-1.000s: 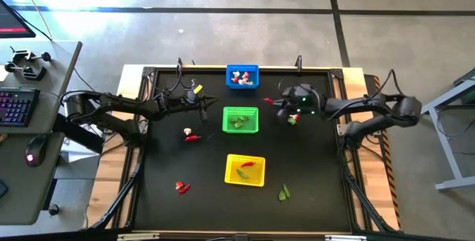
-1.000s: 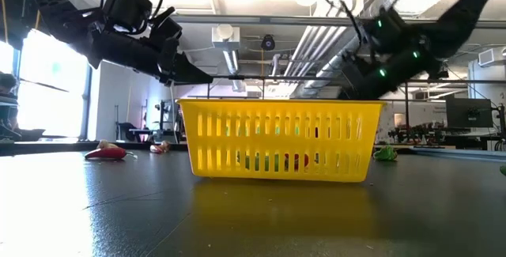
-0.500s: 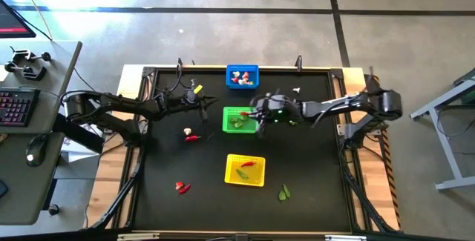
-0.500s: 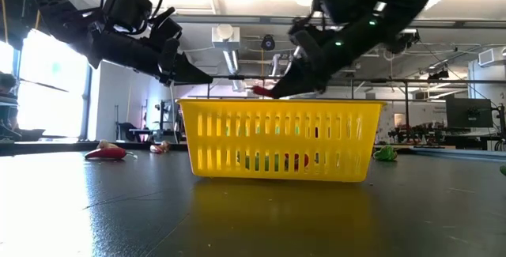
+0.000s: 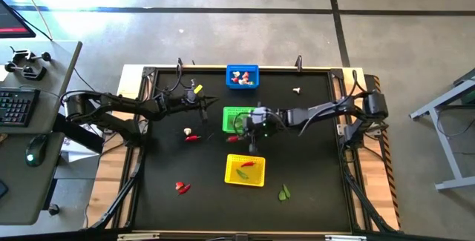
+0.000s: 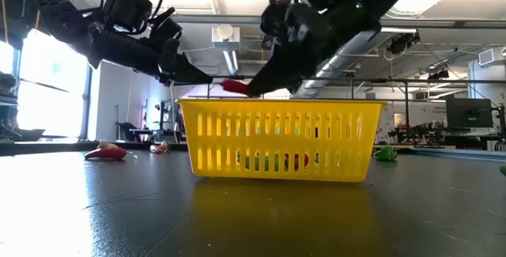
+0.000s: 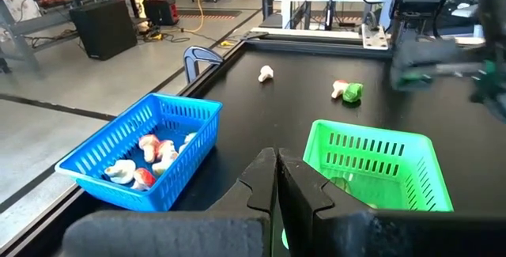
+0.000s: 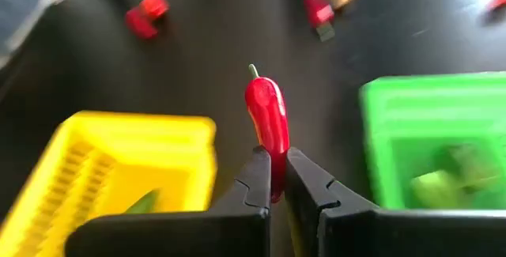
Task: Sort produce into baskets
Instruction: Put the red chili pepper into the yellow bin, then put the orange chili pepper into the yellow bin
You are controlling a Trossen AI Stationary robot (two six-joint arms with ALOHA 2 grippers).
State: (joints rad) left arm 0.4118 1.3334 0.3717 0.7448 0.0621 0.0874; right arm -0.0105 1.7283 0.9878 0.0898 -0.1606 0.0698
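Since the earlier frames the right claw (image 5: 249, 124) has swung from the bench's right side across to the middle, and now hangs over the green basket's (image 5: 239, 113) near edge, between it and the yellow basket (image 5: 245, 170). Its fingers are clamped on a red chilli (image 8: 267, 119), which sticks out forward past the fingertips, stem end away from the wrist; the low view shows the same chilli above the yellow basket's rim. The left claw (image 5: 215, 100) has not shifted: it hangs just left of the green basket, fingers pressed together on nothing.

The blue basket (image 5: 242, 76) at the far edge of the bench (image 5: 312, 159) holds white-and-red mushroom pieces (image 7: 146, 160). The green basket holds green leafy bits; the yellow one holds a chilli and a leaf. Loose on the bench lie a mushroom and chilli (image 5: 191, 136) left of the green basket, red pieces (image 5: 182, 188) at the near left, a green leaf (image 5: 284, 193) near the yellow basket, and one small mushroom (image 5: 296, 90) far right.
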